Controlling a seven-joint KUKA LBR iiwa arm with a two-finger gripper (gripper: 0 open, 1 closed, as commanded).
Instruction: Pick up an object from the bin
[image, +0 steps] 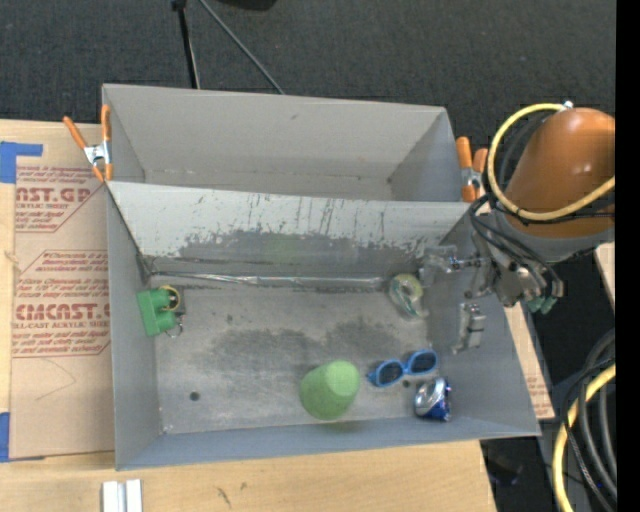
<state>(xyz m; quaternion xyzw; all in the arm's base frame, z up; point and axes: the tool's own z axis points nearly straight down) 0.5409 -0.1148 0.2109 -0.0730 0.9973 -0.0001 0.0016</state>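
My gripper (468, 318) hangs near the blue sunglasses (402, 368); whether it's wide or narrow I cannot tell. I'd centre over them before descending.

We're looking at a robotics lab here, a test cell rather than a home or a shop. At the right a robot arm (545, 235) leans in, with an orange cover (570, 155) on its wrist and yellow cables (503, 132) looped round it. In the middle sits a grey metal bin (280, 130), its sloped walls bare sheet metal and its floor scuffed and scratched all over. Inside is a mismatched lot, some of it lying close together: a green cup (328, 389), blue toy sunglasses (400, 368) and a few odd small bits. The bin sits on a pale wooden desk (300, 480). Beyond its far wall are dark carpet (400, 50) and the black leg of a stand (187, 45).
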